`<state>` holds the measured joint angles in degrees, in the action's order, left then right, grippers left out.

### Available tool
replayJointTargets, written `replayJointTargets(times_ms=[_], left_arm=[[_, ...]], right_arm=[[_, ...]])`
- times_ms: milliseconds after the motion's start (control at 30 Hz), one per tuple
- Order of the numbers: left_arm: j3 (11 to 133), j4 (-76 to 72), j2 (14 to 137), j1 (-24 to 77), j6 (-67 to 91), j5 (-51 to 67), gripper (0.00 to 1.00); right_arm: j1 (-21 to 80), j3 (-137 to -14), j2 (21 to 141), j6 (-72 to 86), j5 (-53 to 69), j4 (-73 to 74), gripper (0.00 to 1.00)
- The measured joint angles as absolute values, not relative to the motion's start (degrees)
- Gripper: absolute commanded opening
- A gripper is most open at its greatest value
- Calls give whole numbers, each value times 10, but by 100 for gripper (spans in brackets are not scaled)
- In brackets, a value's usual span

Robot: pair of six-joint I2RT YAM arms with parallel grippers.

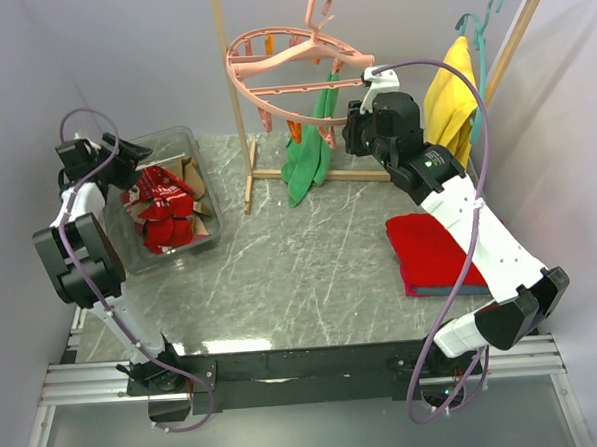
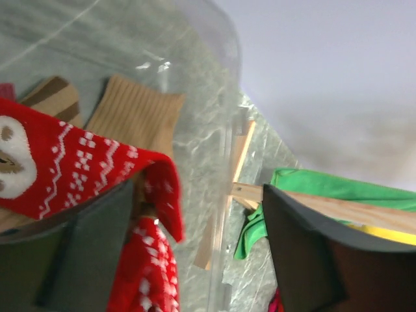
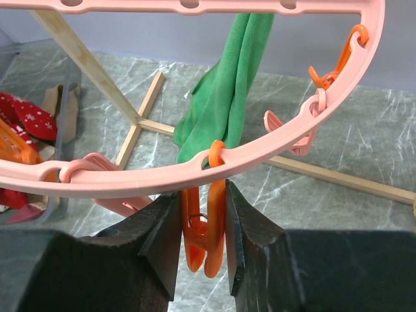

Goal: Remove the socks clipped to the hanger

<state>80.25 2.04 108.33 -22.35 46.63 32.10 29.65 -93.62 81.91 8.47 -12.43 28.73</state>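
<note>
right gripper (image 3: 201, 221) clamps upright orange clip peg (image 3: 212, 218) on round salmon-pink plastic hanger ring (image 3: 273, 146), no sock on it; left gripper (image 1: 125, 159) open, well apart, above clear plastic bin (image 1: 174, 133) w/ small red & tan socks (image 1: 162, 206).

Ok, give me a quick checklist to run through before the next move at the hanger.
1. Grip: right fingers closed on the orange peg: ok, one on either side of it.
2. Sock in that peg: not ok, none shows in it.
3. Socks left on the hanger: cannot tell for the whole ring; only the green cloth shows hanging there.
4. Release: left fingers clear of the red patterned sock: ok, both fingers are in view, wide apart.
5. Socks inside the bin: ok, red and tan ones lie within its wall.
</note>
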Motion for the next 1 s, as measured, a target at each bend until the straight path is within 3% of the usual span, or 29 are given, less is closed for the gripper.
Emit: replayJointTargets(times_ms=[200, 300, 500, 767, 1000], left_arm=[[831, 68, 1016, -207, 444, 301, 88], [841, 84, 965, -182, 428, 284, 88], [833, 86, 825, -49, 380, 212, 89], [608, -20, 597, 152, 372, 190, 86], [448, -40, 594, 330, 373, 161, 86]], right_arm=[[296, -936, 819, 88, -121, 288, 7], [296, -936, 819, 92, -119, 288, 15], [296, -936, 819, 100, -117, 293, 31], [296, -936, 818, 109, -117, 297, 42], [296, -934, 810, 118, -115, 310, 59]])
